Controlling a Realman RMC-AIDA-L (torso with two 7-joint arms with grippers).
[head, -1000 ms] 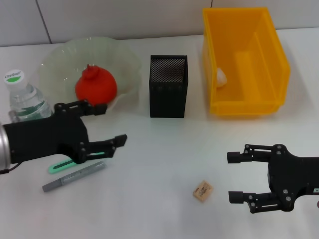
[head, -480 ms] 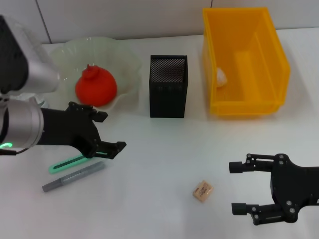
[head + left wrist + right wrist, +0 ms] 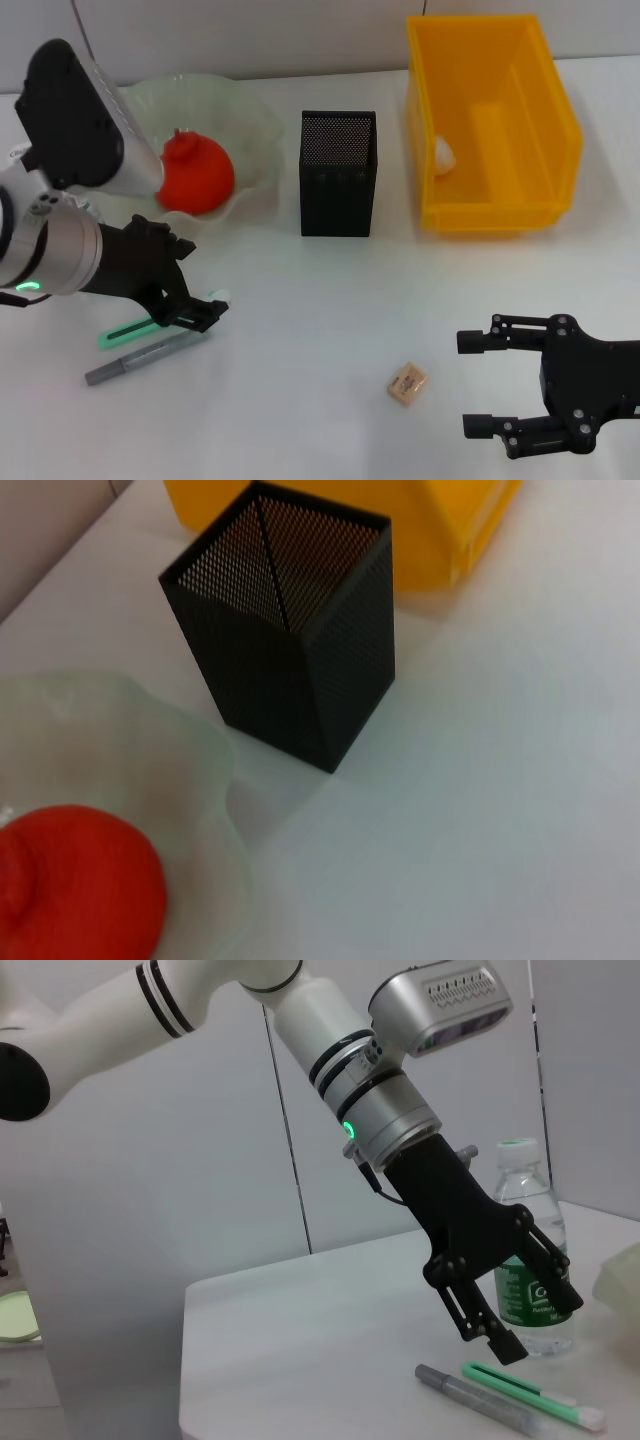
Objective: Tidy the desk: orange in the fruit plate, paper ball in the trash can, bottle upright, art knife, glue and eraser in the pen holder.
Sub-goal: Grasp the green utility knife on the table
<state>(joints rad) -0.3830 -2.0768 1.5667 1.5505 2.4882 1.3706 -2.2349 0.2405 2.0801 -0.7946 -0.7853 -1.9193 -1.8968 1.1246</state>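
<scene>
My left gripper [image 3: 205, 308] points down, open, its fingertips still above the slim green art knife. The grey stick lies just in front of it. The right wrist view shows the same left gripper [image 3: 535, 1322] over the art knife and grey stick [image 3: 480, 1400], with the bottle [image 3: 530, 1250] upright behind; in the head view my arm hides the bottle. The orange [image 3: 195, 175] sits in the fruit plate [image 3: 250, 120]. A paper ball [image 3: 443, 153] lies in the trash can [image 3: 480, 215]. My open right gripper [image 3: 478, 385] hovers right of the eraser [image 3: 407, 383].
The pen holder [image 3: 338, 187] stands upright between the fruit plate and the trash can. In the left wrist view the pen holder [image 3: 290, 670] is near, with the fruit plate [image 3: 150, 770], the orange [image 3: 70, 890] and the trash can [image 3: 420, 520] around it.
My left arm has risen and turned its wrist down, bringing the gripper lower and leftward toward the art knife; it now covers the bottle in the head view. The right gripper has barely moved.
</scene>
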